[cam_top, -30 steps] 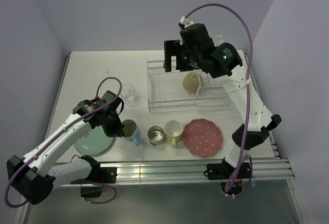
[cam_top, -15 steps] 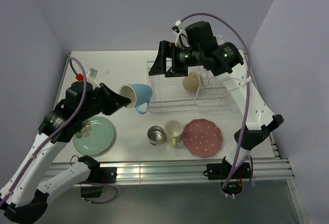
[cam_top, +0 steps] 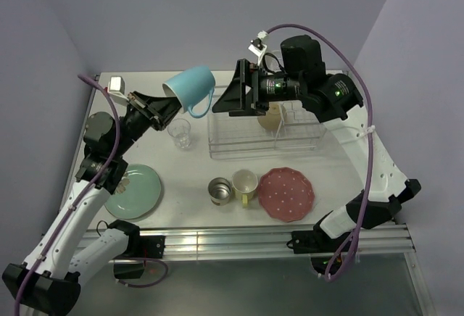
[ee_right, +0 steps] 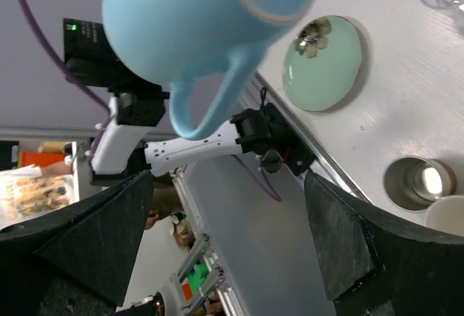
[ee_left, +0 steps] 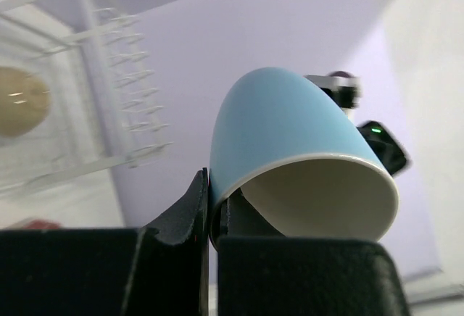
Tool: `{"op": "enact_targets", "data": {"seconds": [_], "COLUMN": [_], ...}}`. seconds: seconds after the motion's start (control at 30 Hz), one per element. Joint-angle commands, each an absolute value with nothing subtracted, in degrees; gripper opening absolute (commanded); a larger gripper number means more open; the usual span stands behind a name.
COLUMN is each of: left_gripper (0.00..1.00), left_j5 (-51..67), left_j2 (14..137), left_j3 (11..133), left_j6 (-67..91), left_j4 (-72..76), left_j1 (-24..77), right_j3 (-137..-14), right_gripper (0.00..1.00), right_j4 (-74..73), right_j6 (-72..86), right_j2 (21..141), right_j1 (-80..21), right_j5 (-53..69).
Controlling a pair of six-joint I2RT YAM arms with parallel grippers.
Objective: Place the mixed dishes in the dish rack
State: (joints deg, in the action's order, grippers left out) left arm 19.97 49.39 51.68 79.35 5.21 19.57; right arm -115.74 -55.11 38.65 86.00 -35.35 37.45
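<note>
Currently looks like a mid-air handover of one mug; most dishes not loaded yet.

Near edge, in a row on the table: mint-green plate [cam_top: 134, 191], small metallic-tan cup [cam_top: 220, 190], yellow-green mug [cam_top: 245, 183], pink scalloped plate [cam_top: 287, 193]. Clear glass [cam_top: 179, 132] stands further back, just left of the dish rack [cam_top: 239, 151]. Rack holds only the cream bowl [cam_top: 271, 118], in the low basket by the plate slots.

Light-blue mug [cam_top: 188, 88] is in the air above the glass, left of the rack, tipped on its side, handle hanging down. Left gripper [cam_top: 161, 104] is pinched tight on the rim wall, one finger inside, one outside. Left arm reaches up and forward, wrist high off the table.

Right gripper [cam_top: 230, 91] has jaws spread wide with nothing in them, aimed at the mug. The wrist view shows the mug ahead of the fingers [ee_right: 94, 229], not touching. Right arm is reared up over the rack, forearm pointing left.

Next, my read: right clamps the mug body clear of the handle, left lets go only once that grip is firm, then down into the basket beside the bowl. Risk: a drop onto the glass.
</note>
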Motion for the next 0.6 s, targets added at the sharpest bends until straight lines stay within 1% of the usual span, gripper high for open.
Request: {"op": "enact_targets", "data": {"seconds": [0.0,0.17,0.37,0.47,0.57], "left_gripper": [0.0,0.0,0.0,0.0,0.0], "left_j5": [24.6,25.0,25.9,26.4,26.5], "left_j2": [50.1,51.1,52.8,54.0,54.8], "left_j3": [50.0,45.9,45.1,45.8,46.1], "left_j6": [88.6,94.0,96.1,95.9,95.6], "left_j4": [30.2,40.5,45.5,46.1,46.8], "left_j1": [19.4,19.4,19.5,19.6,19.9], "right_j3": [-112.3,-108.8,-106.4,-103.5,-101.7], "right_gripper": [0.91,0.88,0.82,0.77,0.7], "right_j4": [-47.9,-38.2,-29.5,-24.7,-21.1], "right_j6": [40.7,45.5,51.8,55.5,59.2], "right_j2": [84.0,83.1,83.6,83.1,82.8], "right_j1": [-34.9,-35.0,-34.9,-35.0,-35.2], "right_j5": [41.4,46.2,48.5,47.8,46.8]}}
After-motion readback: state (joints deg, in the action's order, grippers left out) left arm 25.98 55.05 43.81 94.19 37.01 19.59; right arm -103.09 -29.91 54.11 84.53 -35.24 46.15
